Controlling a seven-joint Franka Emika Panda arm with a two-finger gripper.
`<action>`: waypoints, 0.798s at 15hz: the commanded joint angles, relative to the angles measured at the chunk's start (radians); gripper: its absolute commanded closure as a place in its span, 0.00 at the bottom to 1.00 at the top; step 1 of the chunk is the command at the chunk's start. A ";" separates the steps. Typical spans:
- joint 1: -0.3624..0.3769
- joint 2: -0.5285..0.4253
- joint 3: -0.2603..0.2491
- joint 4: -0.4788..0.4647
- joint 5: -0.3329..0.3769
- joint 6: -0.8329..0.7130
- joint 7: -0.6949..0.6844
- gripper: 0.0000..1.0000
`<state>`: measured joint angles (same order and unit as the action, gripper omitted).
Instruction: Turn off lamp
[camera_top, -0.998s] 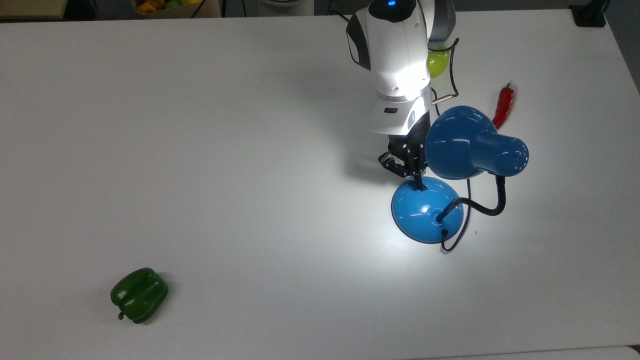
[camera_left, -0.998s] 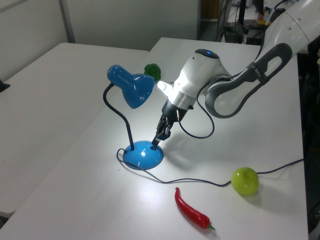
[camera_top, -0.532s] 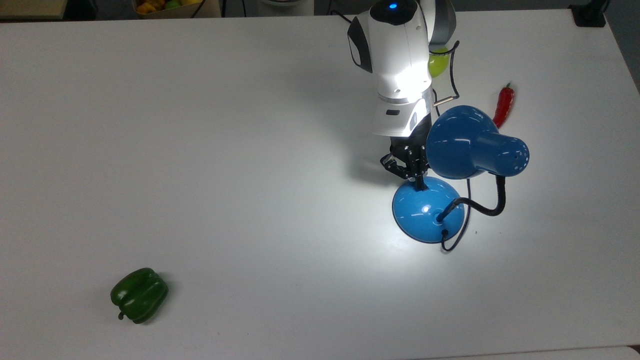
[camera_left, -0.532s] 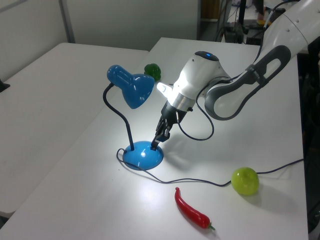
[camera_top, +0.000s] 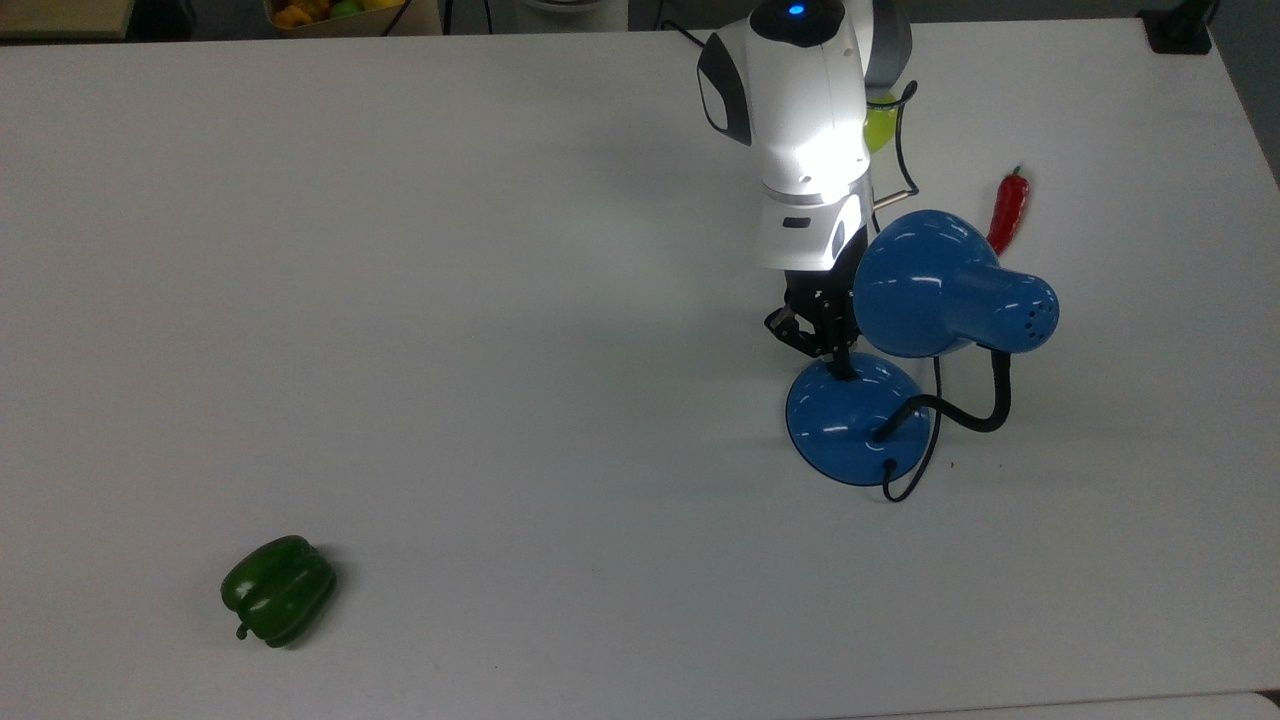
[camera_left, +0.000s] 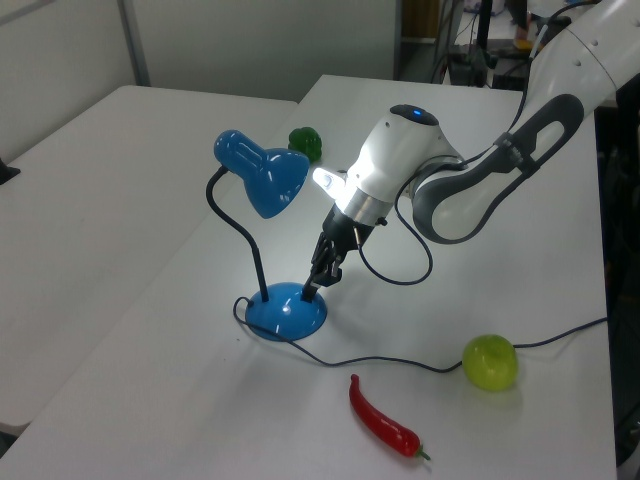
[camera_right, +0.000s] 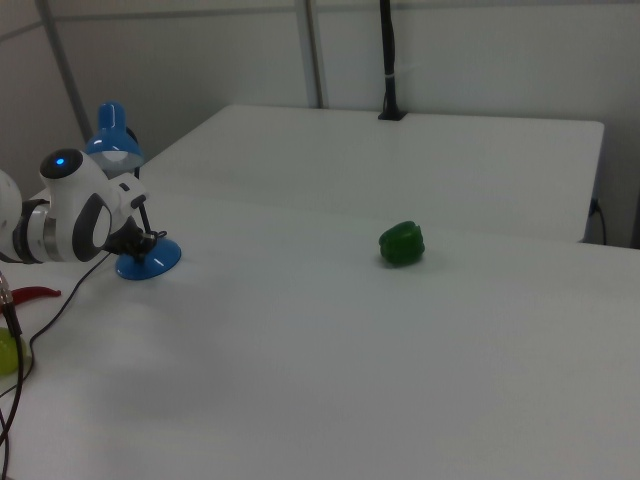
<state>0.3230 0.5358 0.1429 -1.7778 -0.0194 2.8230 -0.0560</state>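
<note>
No writing can be read on anything. In the top view, a green pepper (camera_top: 278, 590) lies nearest on the tabletop (camera_top: 500, 350). Further, the lamp (camera_top: 905, 345) stands at the top view's right. The claw (camera_top: 842, 366) touches the top of its base, fingers pressed together, holding nothing. The switch is hidden under them. Behind, a chili (camera_top: 1007, 212) and a green fruit (camera_top: 878, 120) are partly covered.

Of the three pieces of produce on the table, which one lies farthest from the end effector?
The green bell pepper, alone, far from the lamp.
</note>
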 joint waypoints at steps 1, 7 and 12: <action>0.018 0.006 0.000 -0.032 -0.060 0.020 -0.004 1.00; 0.016 -0.013 0.000 -0.067 -0.083 0.009 -0.004 1.00; 0.005 -0.131 0.000 -0.163 -0.076 -0.099 0.016 0.93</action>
<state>0.3266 0.5060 0.1437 -1.8452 -0.0940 2.8214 -0.0560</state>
